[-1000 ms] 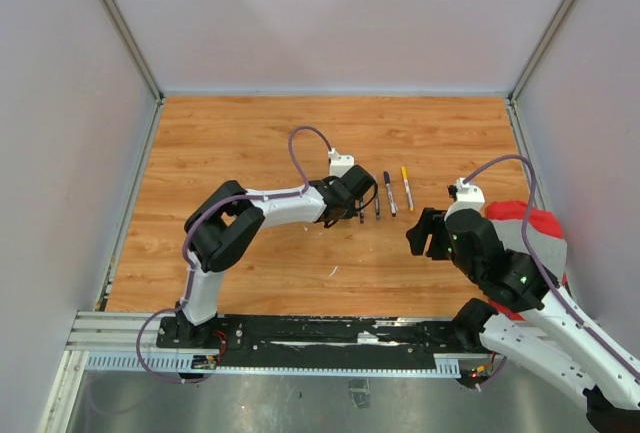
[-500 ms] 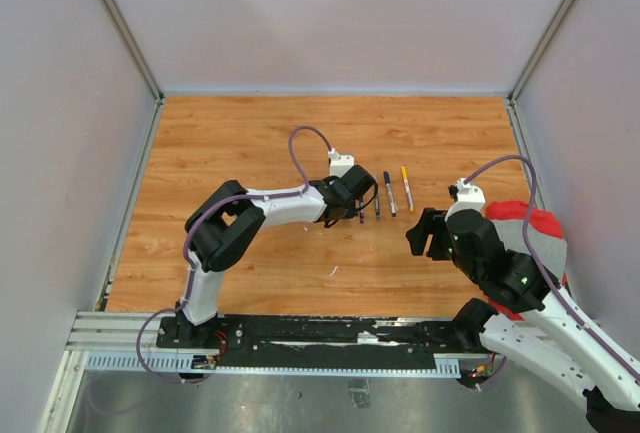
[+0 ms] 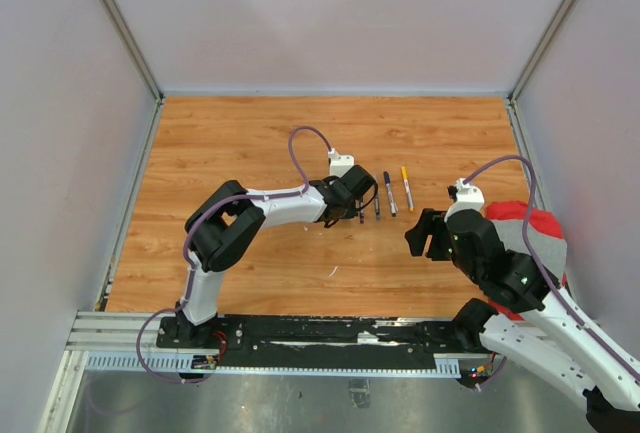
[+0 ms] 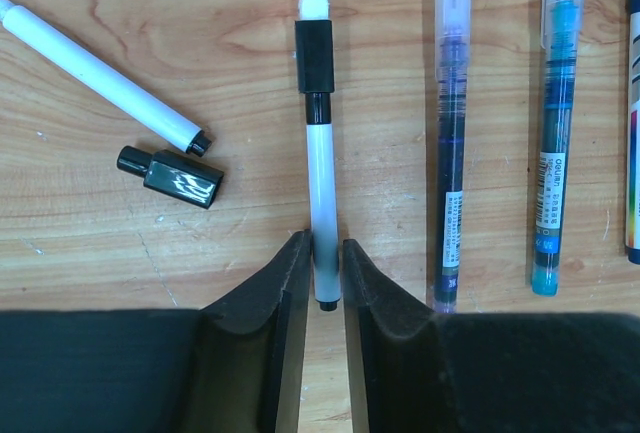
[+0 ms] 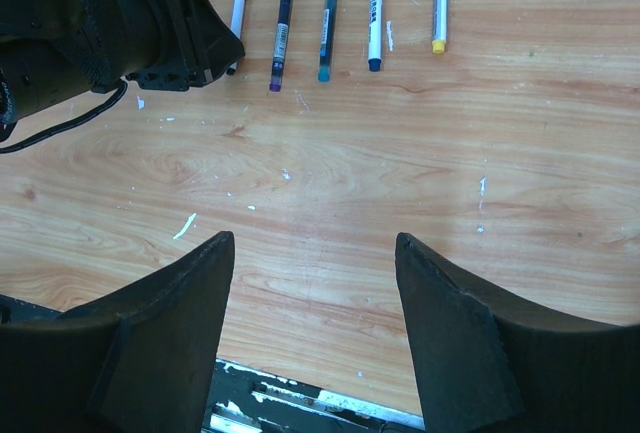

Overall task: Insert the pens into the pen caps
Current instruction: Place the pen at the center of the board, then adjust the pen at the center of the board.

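Wooden table (image 4: 120,243); left gripper (image 4: 322,283) slightly open around black-capped white pen (image 4: 321,183), right gripper (image 5: 315,283) spread wide, empty. Left to do, apparently: white pen (image 4: 100,78) and black cap (image 4: 172,175), upper left.

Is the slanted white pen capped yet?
Uncapped: the white pen shows a bare dark tip, and a black cap lies loose beside it.
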Robot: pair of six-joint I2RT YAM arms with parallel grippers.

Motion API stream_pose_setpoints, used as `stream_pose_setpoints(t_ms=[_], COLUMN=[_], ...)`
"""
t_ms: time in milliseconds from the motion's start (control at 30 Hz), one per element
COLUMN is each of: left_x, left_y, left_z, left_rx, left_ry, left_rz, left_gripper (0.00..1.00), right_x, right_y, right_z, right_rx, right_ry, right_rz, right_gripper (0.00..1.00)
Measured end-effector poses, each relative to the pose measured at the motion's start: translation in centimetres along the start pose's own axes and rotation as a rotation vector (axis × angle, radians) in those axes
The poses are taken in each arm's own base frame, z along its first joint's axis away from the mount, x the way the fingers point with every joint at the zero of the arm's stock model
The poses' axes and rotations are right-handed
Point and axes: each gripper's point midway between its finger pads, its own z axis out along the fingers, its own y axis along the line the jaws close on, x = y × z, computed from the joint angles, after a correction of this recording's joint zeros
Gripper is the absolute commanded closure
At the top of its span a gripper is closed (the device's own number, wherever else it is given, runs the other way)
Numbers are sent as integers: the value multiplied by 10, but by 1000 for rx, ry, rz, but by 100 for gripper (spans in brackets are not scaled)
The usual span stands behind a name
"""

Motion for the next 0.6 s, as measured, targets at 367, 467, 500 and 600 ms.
stream_pose_setpoints(t_ms=[367,467,500,600], left_x=[-11,-30,-37,-60], left_y=[1,-1,-2,-1], left_z=[-14,-31,-37,-56], left_rx=[9,28,36,60], left_ry=[-16,-57,-76,-125], left_rz=[15,11,5,-14], left_gripper=[58,58,58,59], right_x=[1,1,1,4], right_y=[0,0,0,-1], right_z=[0,0,0,0], right_rx=[-3,-2,-2,-1], right_ry=[3,4,4,8], right_rz=[0,-1,-1,-2], right_gripper=[33,33,33,32])
